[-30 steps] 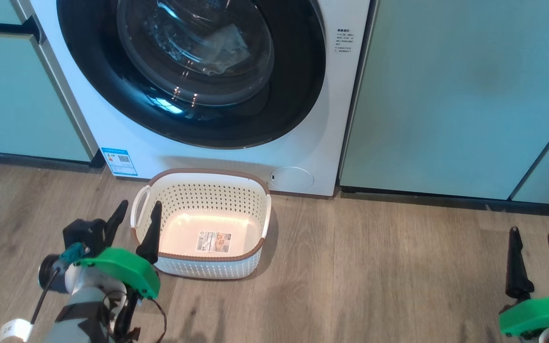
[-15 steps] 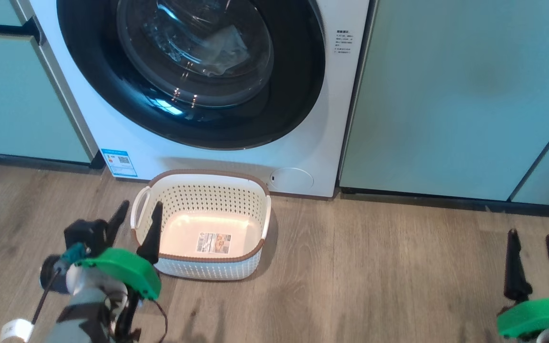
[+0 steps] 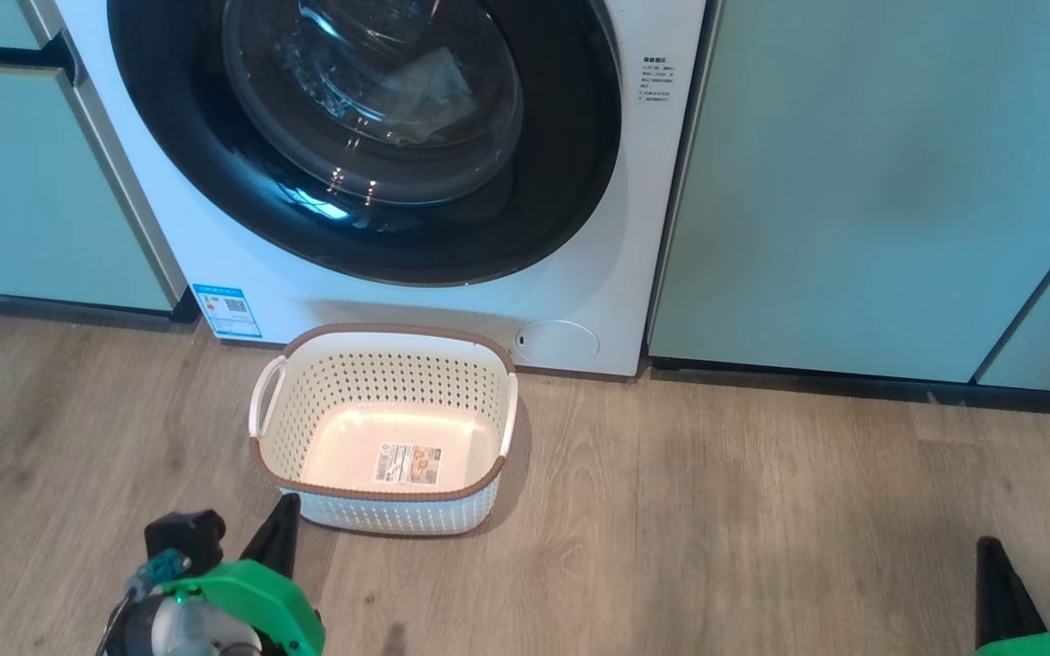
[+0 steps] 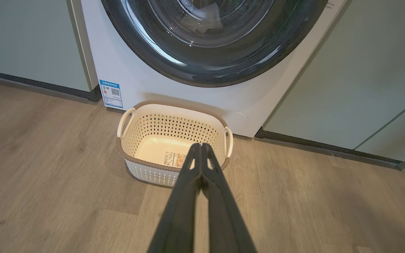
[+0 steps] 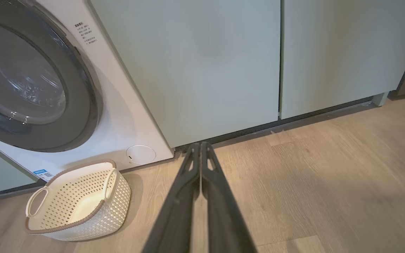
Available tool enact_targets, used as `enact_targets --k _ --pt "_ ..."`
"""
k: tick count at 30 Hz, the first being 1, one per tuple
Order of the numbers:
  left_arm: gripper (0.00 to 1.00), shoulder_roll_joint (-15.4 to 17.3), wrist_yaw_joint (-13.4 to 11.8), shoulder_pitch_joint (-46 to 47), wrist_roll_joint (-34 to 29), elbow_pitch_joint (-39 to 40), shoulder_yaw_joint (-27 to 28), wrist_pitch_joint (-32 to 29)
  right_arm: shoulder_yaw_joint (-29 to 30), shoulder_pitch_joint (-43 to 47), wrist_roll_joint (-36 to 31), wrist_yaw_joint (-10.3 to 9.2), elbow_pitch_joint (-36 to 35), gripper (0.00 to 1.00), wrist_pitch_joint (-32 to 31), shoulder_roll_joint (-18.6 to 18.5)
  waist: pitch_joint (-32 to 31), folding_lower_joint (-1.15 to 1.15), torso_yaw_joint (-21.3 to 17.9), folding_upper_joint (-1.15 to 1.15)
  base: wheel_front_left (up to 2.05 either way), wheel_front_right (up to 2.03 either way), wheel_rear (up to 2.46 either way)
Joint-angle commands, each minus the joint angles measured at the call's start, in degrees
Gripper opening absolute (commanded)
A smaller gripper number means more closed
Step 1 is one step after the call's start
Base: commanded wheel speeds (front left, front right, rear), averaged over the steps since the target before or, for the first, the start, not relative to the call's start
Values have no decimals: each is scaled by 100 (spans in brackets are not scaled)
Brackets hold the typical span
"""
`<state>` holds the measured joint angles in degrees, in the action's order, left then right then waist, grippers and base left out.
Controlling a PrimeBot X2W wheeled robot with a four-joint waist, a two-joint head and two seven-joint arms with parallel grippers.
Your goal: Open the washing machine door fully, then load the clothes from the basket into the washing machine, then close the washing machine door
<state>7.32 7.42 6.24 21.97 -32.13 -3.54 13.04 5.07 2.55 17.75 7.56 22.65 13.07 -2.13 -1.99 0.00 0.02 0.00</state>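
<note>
Two wrist views show you left gripper [image 4: 200, 145] and right gripper [image 5: 200, 144], fingers pressed together; head view shows clothes [image 3: 429, 91] behind washing machine door [image 3: 206, 182].

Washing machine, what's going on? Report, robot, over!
Left gripper shut, empty. Right gripper shut, empty. Door closed, clothes behind it. Basket on floor below door, only a sticker inside.

The washer [image 3: 598, 273] stands on the floor [image 3: 716, 510] between cabinets [image 3: 853, 182], its door [image 3: 561, 200] flat against its front. Clothes [image 3: 429, 91] lie inside, behind the door's glass. The basket [image 3: 397, 330] sits on the floor just before the washer, below the door. The left hand [image 4: 199, 144] is by the basket's near left corner, the right hand [image 5: 199, 144] well off to the right.
</note>
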Motion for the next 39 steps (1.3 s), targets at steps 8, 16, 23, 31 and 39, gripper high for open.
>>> enact_targets --k 8,16,23,31,39 --pt "0 31 2 279 518 296 156 -131 26 -325 553 -1 -250 0 -144 -44 14 0 0 0 0 0 0" --pt "0 -5 2 256 1000 410 216 -264 32 -363 1064 -2 -298 0 -276 -47 29 0 0 0 0 0 0" --pt "0 -35 2 238 1421 508 271 -381 39 -398 1510 -2 -338 0 -392 -49 43 0 0 0 0 0 0" --pt "0 -75 3 214 1960 633 341 -532 49 -444 2081 -2 -389 0 -543 -51 59 0 0 0 0 0 0" --pt "0 -110 3 193 2440 745 405 -667 59 -484 2590 -3 -434 0 -677 -54 74 0 -1 0 0 0 0"
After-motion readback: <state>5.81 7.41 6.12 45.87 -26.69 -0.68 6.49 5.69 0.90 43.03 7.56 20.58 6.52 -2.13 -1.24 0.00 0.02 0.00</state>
